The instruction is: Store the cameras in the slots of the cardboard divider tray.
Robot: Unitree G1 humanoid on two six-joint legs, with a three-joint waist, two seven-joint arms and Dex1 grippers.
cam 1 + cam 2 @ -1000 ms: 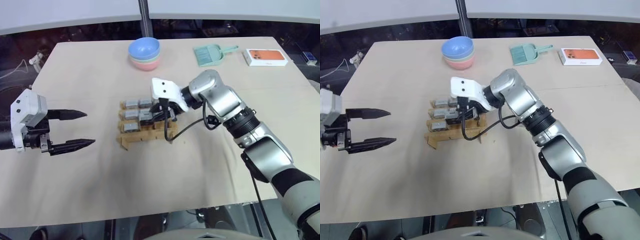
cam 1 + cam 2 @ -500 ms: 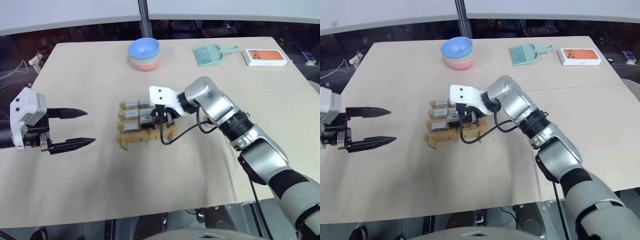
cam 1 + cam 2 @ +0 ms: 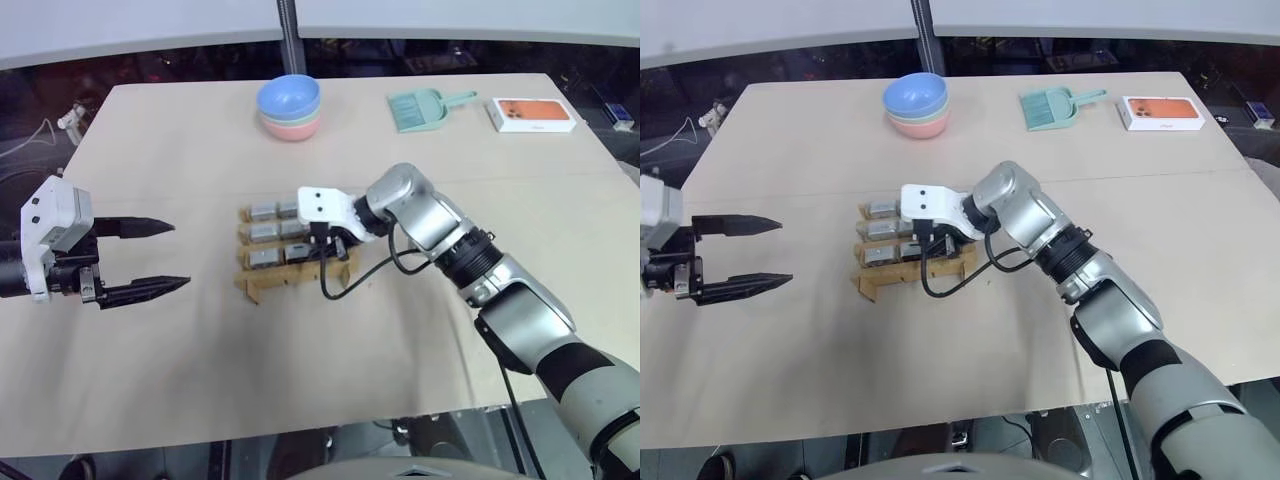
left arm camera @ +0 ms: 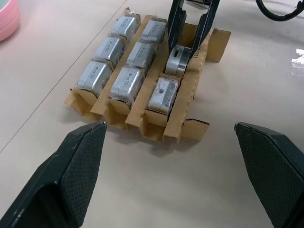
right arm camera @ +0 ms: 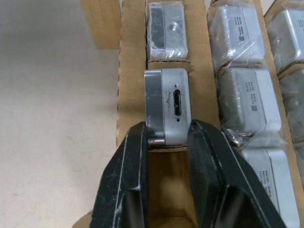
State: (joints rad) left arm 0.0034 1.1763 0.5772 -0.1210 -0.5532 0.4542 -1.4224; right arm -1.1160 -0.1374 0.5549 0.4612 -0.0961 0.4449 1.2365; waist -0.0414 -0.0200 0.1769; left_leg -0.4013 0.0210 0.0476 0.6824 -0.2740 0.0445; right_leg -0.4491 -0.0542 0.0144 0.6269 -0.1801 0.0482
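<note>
Silver camera with port showing, pinched in right gripper above cardboard tray; lens hidden; left gripper spread wide.

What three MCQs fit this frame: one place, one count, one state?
1. Where does the right gripper hold its camera?
A. Over the bowls
B. In the middle slot of the cardboard divider tray's outer row
C. On the phone box

2. How many tray slots have no camera in them?
A. One
B. Four
C. Six

3. The left gripper is:
A. Open
B. Shut on a camera
C. Shut on nothing

B: fingers clamp it there. A: the end slot behind the held camera. A: fingers spread, nothing between.
</note>
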